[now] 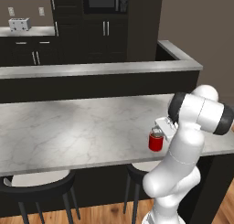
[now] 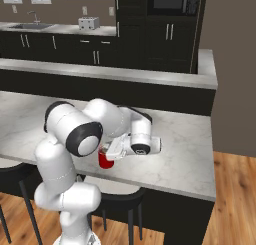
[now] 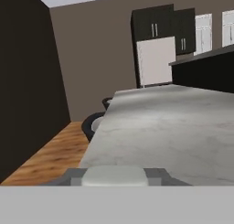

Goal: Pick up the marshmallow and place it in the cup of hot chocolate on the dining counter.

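Observation:
The marshmallow (image 3: pixel 114 176) shows as a small white stub at the bottom of the hand view, pinched between my two grey fingertips (image 3: pixel 73 176). My gripper (image 1: pixel 158 130) is shut on it and hovers just above the rim of the red cup of hot chocolate (image 1: pixel 156 142), near the front edge of the dining counter (image 1: pixel 82 127). From the right base view my gripper covers only the top of the cup (image 2: pixel 104 160), and the hand (image 2: pixel 121 146) lies level above it. The liquid inside the cup is hidden by the hand.
A raised grey ledge (image 1: pixel 91 70) runs along the far side of the counter. Dark stools (image 1: pixel 41 179) stand under its near edge, one (image 2: pixel 120 189) right below the cup. The counter ends at the right (image 2: pixel 210 154), with wood floor beyond. A toaster (image 1: pixel 19 24) sits on the rear worktop.

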### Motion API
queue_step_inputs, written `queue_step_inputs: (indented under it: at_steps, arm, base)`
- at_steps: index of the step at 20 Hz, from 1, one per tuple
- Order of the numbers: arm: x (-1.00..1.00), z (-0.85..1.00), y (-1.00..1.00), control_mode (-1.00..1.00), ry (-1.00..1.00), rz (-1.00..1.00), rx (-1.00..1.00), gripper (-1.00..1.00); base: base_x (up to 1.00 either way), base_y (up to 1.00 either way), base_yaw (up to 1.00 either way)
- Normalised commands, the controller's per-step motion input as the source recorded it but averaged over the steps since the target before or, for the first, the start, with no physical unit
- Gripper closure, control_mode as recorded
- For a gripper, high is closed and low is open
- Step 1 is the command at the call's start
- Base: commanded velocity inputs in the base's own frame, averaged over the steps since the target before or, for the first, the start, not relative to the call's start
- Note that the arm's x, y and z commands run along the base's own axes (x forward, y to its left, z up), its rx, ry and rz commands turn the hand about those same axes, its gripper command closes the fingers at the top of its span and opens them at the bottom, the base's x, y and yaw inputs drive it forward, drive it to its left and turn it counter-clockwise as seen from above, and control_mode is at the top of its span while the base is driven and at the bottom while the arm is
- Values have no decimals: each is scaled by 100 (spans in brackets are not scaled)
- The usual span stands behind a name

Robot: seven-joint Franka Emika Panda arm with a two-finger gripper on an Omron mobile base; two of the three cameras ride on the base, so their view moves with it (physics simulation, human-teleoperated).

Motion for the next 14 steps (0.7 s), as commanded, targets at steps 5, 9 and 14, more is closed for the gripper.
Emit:
queue_step_inputs:
  at_steps: [5, 9, 14]
  arm:
    - [-2, -3, 0, -100, 0, 0, 0, -100]
    - [-8, 0, 0, -100, -3, 0, 0, -100]
    - [-9, 7, 0, -100, -6, 0, 0, -100]
  base:
    - [0, 0, 0]
    - [0, 0, 0]
    - [0, 0, 0]
